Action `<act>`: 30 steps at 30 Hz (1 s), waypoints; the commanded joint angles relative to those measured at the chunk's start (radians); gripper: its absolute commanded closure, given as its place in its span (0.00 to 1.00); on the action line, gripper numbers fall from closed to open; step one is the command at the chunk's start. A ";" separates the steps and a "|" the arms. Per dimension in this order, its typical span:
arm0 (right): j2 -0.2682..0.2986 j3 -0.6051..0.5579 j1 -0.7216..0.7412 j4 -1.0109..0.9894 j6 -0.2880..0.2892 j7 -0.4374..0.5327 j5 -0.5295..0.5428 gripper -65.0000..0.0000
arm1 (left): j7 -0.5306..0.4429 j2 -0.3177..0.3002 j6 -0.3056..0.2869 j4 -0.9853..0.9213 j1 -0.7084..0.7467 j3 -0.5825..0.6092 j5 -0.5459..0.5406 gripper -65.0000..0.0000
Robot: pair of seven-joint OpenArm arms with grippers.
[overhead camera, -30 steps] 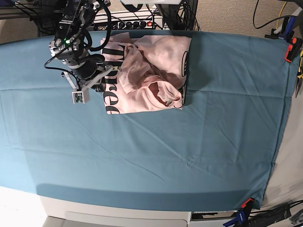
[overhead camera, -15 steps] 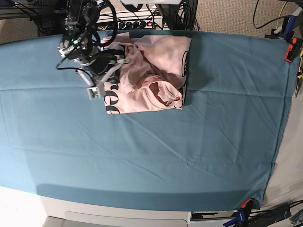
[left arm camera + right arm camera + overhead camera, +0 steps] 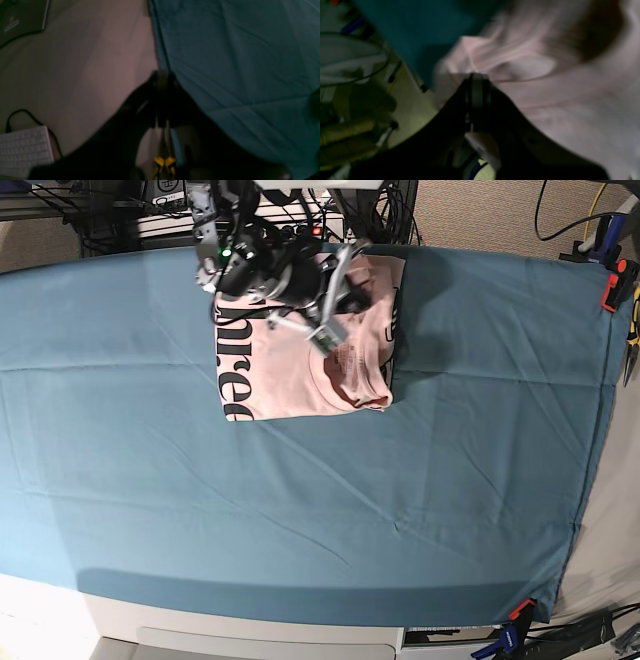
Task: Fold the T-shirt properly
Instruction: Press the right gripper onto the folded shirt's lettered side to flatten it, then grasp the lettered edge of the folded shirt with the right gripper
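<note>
One T-shirt (image 3: 300, 370) lies folded on one teal cloth (image 3: 300, 500), right gripper (image 3: 335, 310) over it.

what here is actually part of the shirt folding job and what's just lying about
Part of the job:
- T-shirt, pale pink, black lettering showing
- right pincer, shut, over the shirt
- teal table cloth, the folding surface

Just lying about:
- orange clamp at the cloth's far corner
- white keyboard beside the cloth
- yellow-handled tool
</note>
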 commanded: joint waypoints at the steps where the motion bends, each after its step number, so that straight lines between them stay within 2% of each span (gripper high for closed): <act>1: -0.003 -0.011 0.006 0.016 0.005 0.021 0.020 1.00 | -0.025 -0.030 0.000 0.013 -0.018 -0.009 -0.013 1.00; 8: -0.003 0.002 0.012 0.016 0.010 0.027 0.013 1.00 | -0.025 -0.030 0.000 0.013 -0.018 -0.009 -0.013 1.00; 24: -0.003 0.195 0.133 0.017 0.009 0.076 0.004 1.00 | -0.024 -0.030 0.000 0.013 -0.018 -0.009 -0.013 1.00; 30: -0.003 0.350 0.193 0.017 0.006 0.102 -0.130 1.00 | -0.024 -0.030 0.001 0.012 -0.018 -0.009 -0.013 1.00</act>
